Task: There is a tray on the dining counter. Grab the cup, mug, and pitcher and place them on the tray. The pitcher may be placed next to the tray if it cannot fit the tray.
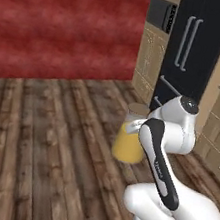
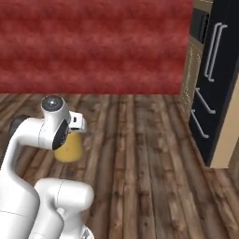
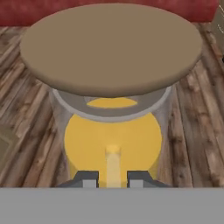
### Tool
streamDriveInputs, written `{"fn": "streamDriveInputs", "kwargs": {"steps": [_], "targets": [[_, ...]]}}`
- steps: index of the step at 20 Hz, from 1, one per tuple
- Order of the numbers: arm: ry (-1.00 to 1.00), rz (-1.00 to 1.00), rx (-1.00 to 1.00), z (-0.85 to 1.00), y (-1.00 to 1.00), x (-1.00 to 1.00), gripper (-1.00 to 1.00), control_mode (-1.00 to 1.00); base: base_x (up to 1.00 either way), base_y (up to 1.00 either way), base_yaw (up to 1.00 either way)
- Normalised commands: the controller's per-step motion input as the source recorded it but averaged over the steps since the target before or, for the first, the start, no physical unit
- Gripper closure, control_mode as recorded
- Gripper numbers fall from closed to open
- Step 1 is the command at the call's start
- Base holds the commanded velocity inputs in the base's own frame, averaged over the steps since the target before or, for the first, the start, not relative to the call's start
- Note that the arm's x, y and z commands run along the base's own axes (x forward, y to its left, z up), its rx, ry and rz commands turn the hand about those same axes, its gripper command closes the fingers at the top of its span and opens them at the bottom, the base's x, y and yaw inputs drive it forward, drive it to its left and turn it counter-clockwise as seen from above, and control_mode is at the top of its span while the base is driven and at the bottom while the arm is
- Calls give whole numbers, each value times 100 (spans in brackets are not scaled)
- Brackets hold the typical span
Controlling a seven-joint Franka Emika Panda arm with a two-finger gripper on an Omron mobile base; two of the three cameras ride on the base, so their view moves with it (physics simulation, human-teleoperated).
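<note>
Gripper (image 3: 113,180) at 6 o'clock in hand view, jaws narrow and clamped on the pitcher (image 3: 111,100); fingertips (image 3: 89,179) press its glass either side. Tan lid (image 3: 111,46) at 12. Pitcher of orange liquid held in the air above wooden floor (image 1: 51,138), partly behind white arm (image 1: 167,157). Black fridge (image 1: 198,50) at 2 o'clock, red wall (image 1: 65,23) behind.

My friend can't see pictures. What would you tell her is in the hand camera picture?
A clear glass pitcher of orange juice with a round tan lid sits very close, gripped between the robot's gripper at the bottom. Behind it are a brown wooden floor and a red wall.
</note>
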Motion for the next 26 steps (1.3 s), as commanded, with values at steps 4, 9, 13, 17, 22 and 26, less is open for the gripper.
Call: {"fn": "streamDriveInputs", "kwargs": {"steps": [4, 9, 13, 17, 22, 26], "targets": [[0, 0, 0, 0, 0, 0, 100, 100, 100, 0, 25], [0, 0, 0, 0, 0, 0, 100, 100, 100, 0, 31], [0, 0, 0, 0, 0, 0, 100, 100, 100, -5, 39], [0, 0, 0, 0, 0, 0, 100, 100, 100, -12, 47], [0, 0, 0, 0, 0, 0, 100, 100, 100, 0, 72], [0, 0, 0, 0, 0, 0, 100, 100, 100, 0, 75]]}}
